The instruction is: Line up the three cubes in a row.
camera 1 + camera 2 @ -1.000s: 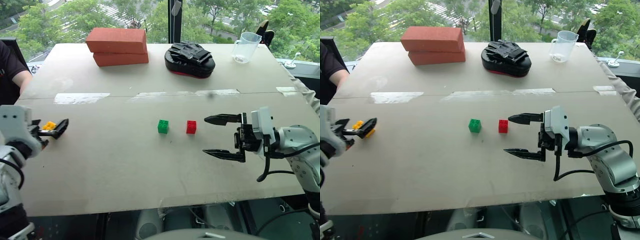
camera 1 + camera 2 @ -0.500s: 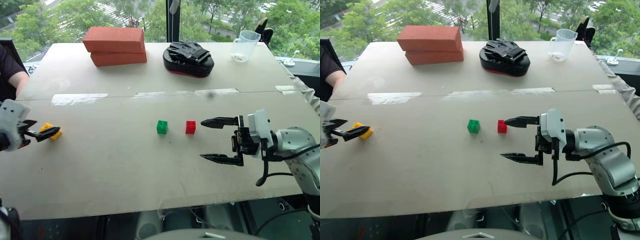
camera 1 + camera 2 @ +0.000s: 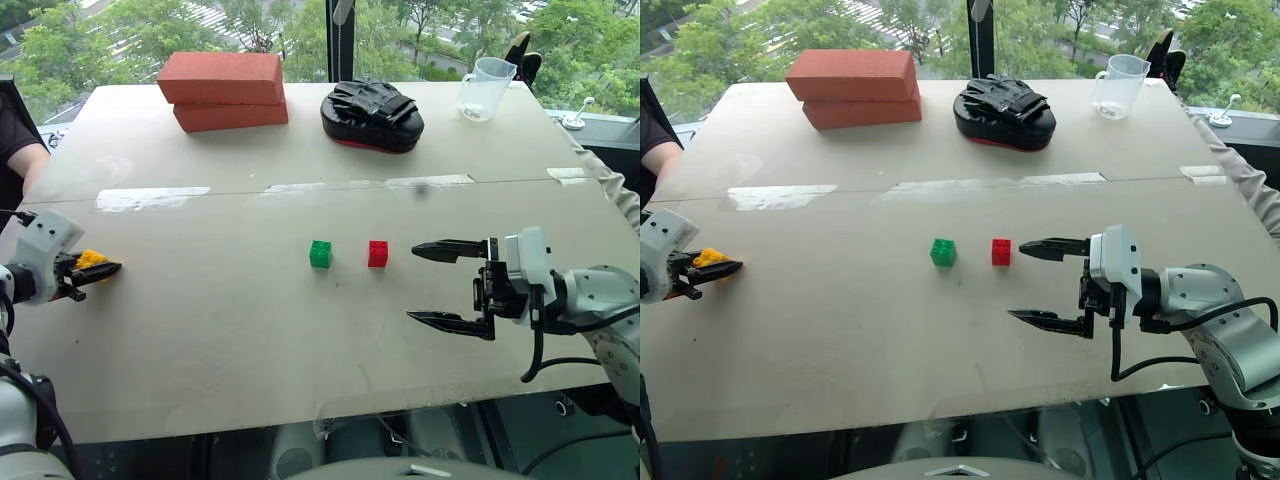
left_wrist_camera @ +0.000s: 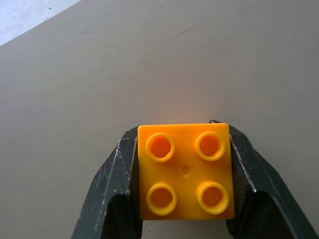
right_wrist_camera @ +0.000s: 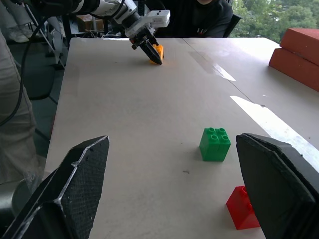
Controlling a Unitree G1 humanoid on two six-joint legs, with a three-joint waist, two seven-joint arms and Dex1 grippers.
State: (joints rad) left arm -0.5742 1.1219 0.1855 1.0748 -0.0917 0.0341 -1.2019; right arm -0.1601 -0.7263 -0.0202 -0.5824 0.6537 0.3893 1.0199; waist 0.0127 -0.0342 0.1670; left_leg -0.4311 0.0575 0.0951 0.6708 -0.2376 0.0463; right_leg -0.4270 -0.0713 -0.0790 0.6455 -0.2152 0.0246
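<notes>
**Cube row: two of three placed, third in grasp at far left**

- Green cube [image 3: 320,253]: on the tabletop [image 3: 250,330], mid-field, studs up. Just beside the red one, a small gap between them.
- Red cube [image 3: 378,253]: on the tabletop, to the green cube's right, level with it. Together they read as the start of a row.
- Yellow cube [image 4: 185,172]: at the tabletop's left edge, well apart from the other two. Clamped between the fingers of the left tool [image 3: 95,268], one finger on each side, studs up; whether it rests on the surface or is just off it cannot be told.
- Right tool [image 3: 448,285]: released, fingers spread wide, holding nothing, hanging just right of the red cube.

Remaining, by judgement: carry the yellow cube across and set it in line with the green and red pair.
</notes>
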